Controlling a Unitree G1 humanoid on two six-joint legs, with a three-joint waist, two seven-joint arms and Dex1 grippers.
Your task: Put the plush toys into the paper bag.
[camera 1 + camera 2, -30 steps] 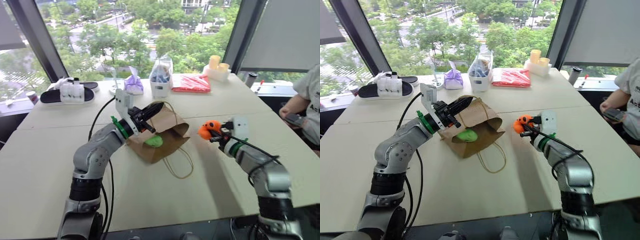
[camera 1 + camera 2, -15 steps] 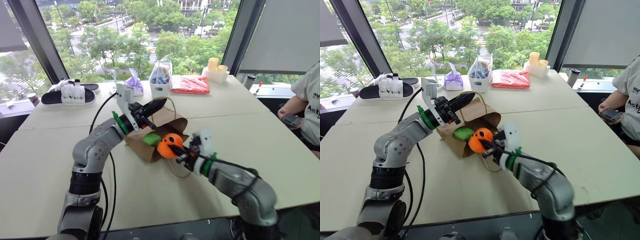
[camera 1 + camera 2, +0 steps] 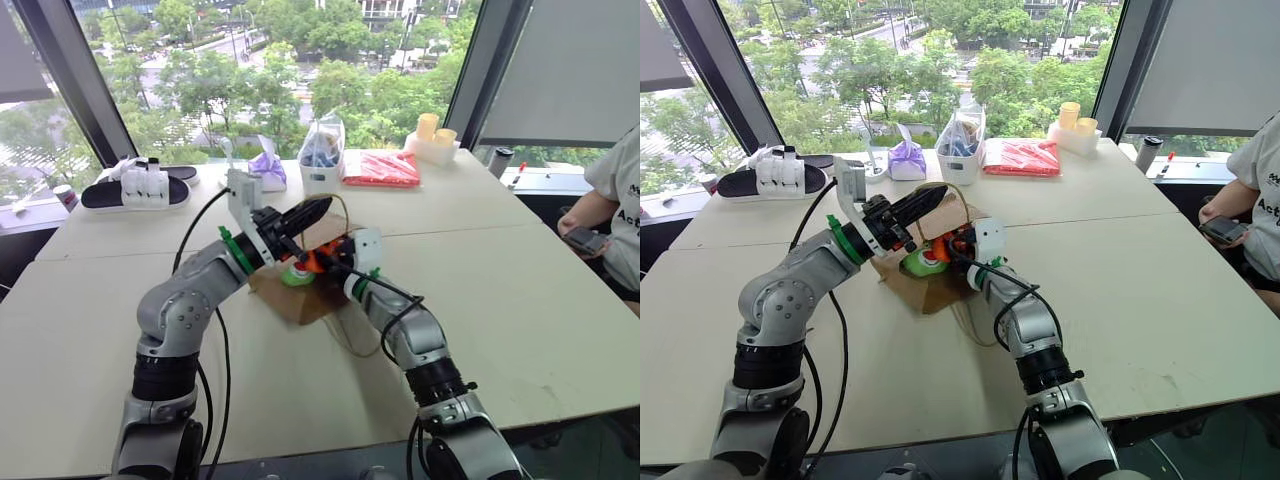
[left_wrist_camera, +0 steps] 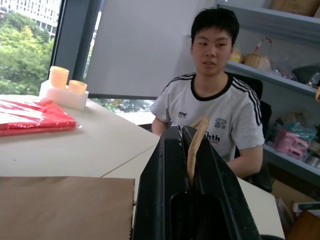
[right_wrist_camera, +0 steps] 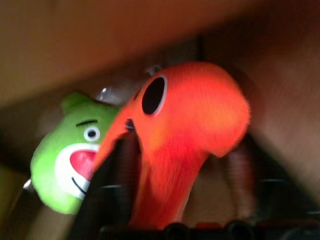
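Observation:
The brown paper bag point(image 3: 292, 300) lies on its side on the table with its mouth lifted. My left gripper point(image 3: 312, 210) is shut on the bag's handle, and a thin cord of twisted brown paper is pinched between its fingers point(image 4: 170, 165). My right gripper point(image 3: 322, 263) reaches into the mouth. Its fingers point(image 5: 107, 190) stand apart on either side of the orange plush toy point(image 5: 190, 115), with a gap on one side. The green plush toy point(image 5: 70, 155) lies inside the bag just beside the orange one, and is also seen in the head view point(image 3: 918, 263).
Along the table's far edge stand a pair of black-soled sandals with white straps point(image 3: 135, 185), a purple pouch point(image 3: 267, 168), a white tub point(image 3: 322, 160), a red packet point(image 3: 382, 168) and yellow cups point(image 3: 436, 135). A person point(image 3: 620, 200) sits at the right edge.
My right arm has swung left and forward, carrying the orange toy from the right of the table into the bag's mouth, and its fingers have spread. The left gripper has kept its hold.

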